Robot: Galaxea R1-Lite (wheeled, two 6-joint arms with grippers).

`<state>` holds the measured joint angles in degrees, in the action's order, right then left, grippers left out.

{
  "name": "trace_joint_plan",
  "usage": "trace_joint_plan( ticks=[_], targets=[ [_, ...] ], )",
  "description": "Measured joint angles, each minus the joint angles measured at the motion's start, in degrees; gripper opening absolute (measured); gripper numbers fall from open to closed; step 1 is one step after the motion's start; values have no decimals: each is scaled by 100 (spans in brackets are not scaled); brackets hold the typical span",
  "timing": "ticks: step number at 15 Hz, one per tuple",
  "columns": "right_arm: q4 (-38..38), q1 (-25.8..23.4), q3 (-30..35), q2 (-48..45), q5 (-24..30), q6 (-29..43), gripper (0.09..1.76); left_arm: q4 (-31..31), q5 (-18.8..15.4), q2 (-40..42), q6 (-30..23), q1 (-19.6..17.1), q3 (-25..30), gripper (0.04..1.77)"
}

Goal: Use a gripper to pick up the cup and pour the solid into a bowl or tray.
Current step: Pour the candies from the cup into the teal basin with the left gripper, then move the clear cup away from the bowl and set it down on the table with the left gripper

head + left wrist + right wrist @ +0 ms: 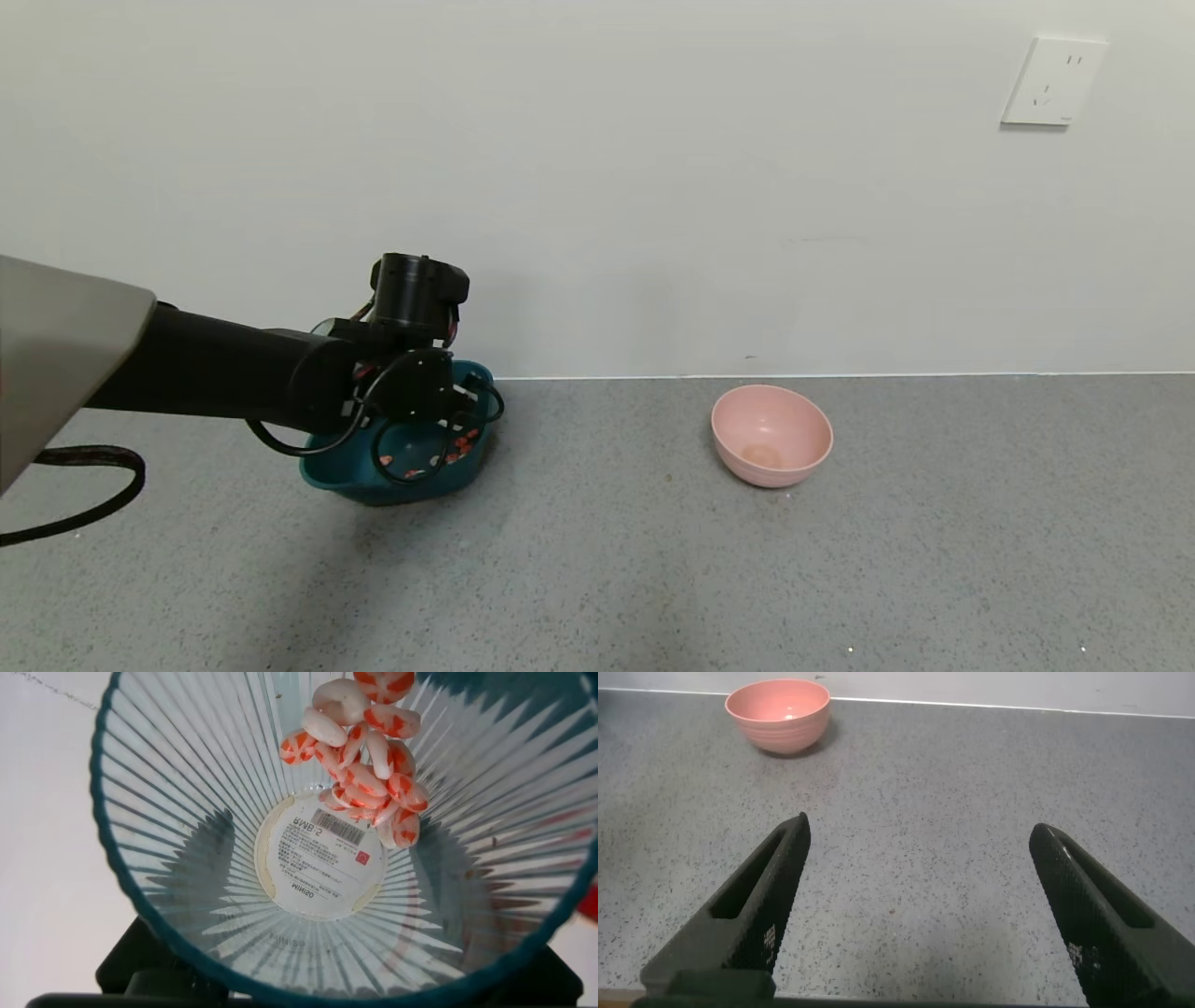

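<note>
- Left gripper [439, 397] hangs over the dark teal tub [327, 471] at about 9 o'clock on the grey counter [653, 560], its black wrist module and looping cables covering much of the tub's mouth in the head view.
- Cup [187, 859] fills the left wrist view — ribbed, blue-green and see-through, with a round printed label on its base; it sits right in front of that arm's camera, so the left gripper is clamped on it, though the fingers themselves are hidden behind the cup.
- Solid pieces [369, 751], orange-red with a few white ones, cluster along one side of the cup's inner wall between base and rim, which shows the cup is tipped.
- More orange-red pieces [448, 453] already lie on the tub's floor, seen past the cables in the head view.
- Pink bowl [771, 435] stands well apart from the tub, toward 3 o'clock from it, near the wall; it also shows in the right wrist view [778, 714].
- Right gripper [915, 905] hovers well above bare counter with its two black fingers spread wide — nothing between them.
- Wall socket [1053, 81] sits high on the wall at about 2 o'clock.
</note>
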<state>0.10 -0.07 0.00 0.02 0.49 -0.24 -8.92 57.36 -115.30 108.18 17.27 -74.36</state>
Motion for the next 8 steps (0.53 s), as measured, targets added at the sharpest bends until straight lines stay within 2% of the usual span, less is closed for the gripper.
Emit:
trace_joint_plan(
  ticks=[3,6,8],
  targets=[
    [0,-2,0,0,0,0,171,-13,-846,319,-730,-341,364,126],
    [-2,-4,0,-2,0,0,171,-11,-1499,560,-2274,-634,813,126],
    [0,-2,0,0,2,2,171,-11,-2083,647,-3134,-862,1047,126]
  ],
)
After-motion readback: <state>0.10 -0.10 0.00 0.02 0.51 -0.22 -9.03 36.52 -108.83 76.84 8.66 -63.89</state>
